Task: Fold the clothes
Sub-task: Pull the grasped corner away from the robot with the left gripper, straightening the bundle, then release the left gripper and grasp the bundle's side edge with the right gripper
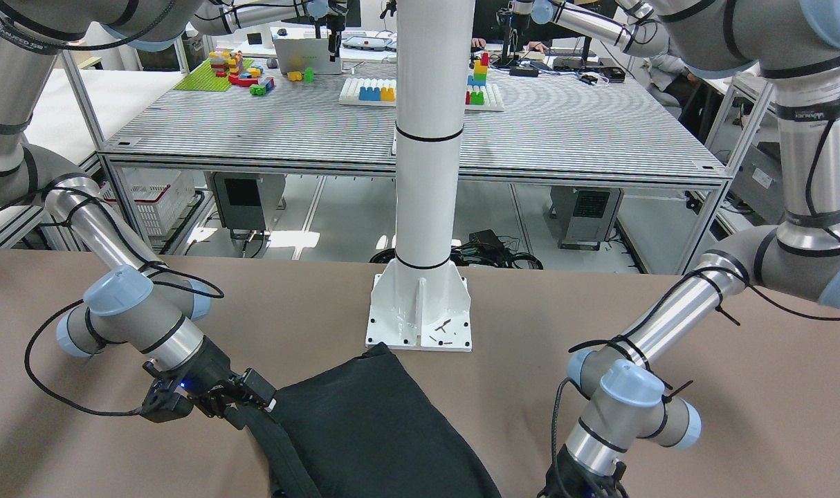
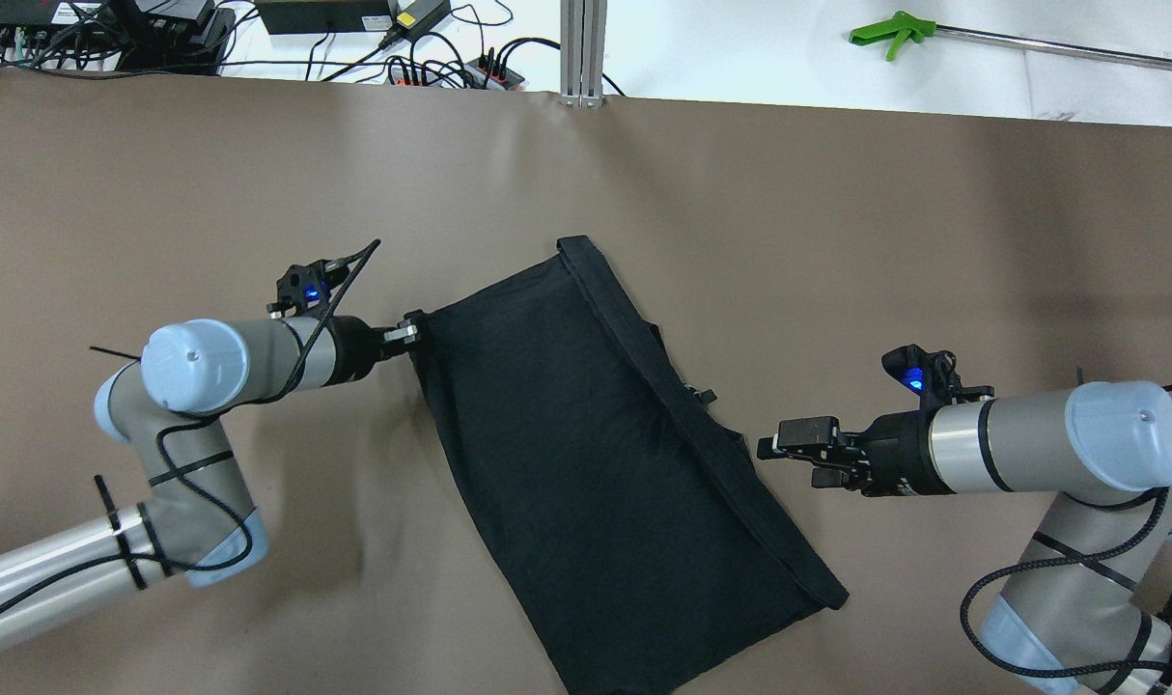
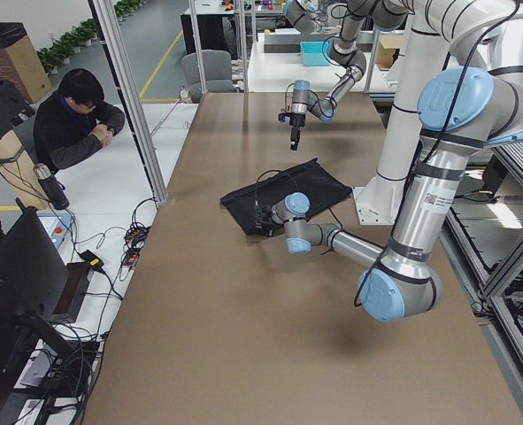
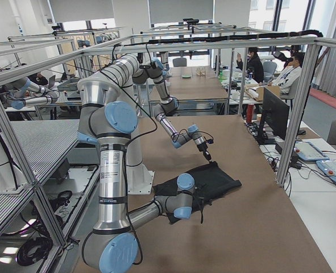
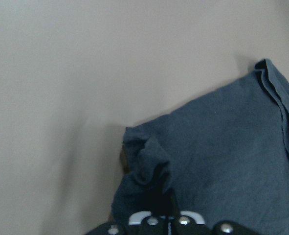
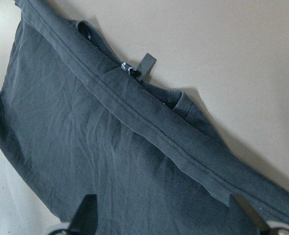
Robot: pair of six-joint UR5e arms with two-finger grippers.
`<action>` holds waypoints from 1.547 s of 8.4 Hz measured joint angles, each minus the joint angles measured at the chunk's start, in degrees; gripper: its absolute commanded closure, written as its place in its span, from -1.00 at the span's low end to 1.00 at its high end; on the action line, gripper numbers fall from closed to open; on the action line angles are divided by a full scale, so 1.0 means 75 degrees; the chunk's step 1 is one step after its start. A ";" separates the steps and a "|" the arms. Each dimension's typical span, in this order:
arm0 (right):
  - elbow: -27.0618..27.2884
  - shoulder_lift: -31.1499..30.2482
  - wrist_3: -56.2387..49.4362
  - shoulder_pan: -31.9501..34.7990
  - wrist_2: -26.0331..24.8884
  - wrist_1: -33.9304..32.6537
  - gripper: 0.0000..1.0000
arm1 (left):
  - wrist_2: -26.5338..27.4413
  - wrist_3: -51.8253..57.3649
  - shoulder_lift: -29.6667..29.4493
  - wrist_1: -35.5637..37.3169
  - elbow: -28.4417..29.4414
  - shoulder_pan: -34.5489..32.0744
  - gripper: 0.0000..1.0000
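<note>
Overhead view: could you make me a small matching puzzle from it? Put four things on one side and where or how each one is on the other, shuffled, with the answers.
Things:
1. black garment
2. left gripper
3. right gripper
4. green-handled tool

Places or states:
A. open, holding nothing, just off the thick hem
B. on the white surface beyond the brown table
C. shut on a corner of the cloth
D. spread out on the brown table

Pairs: 1-D, 2-C, 3-A, 4-B.
</note>
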 measured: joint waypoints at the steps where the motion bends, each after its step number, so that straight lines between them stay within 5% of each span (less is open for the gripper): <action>1: 0.0008 -0.0003 0.0000 0.0004 -0.0002 0.0003 -0.89 | -0.0011 0.0011 -0.0636 0.0025 0.0633 -0.0275 1.00; 3: 0.0008 -0.0006 0.0000 0.0009 -0.0011 -0.0003 -0.89 | -0.0051 0.0065 -0.1887 0.0345 0.1707 -0.0811 1.00; 5: 0.0006 0.0000 -0.0009 0.0003 -0.0065 -0.0005 -0.89 | -0.0025 0.0237 -0.2835 0.0730 0.2517 -0.1125 -0.89; 10: -0.0078 0.0235 0.0059 -0.0364 -0.1127 -0.0224 -0.89 | 0.0349 0.0279 -0.3234 0.0920 0.2882 -0.1529 -0.90; 13: -0.0082 0.0952 0.0081 -0.0676 -0.1556 -0.1620 -0.89 | -0.0088 0.0286 -0.2932 0.0939 0.2318 -0.1690 -0.90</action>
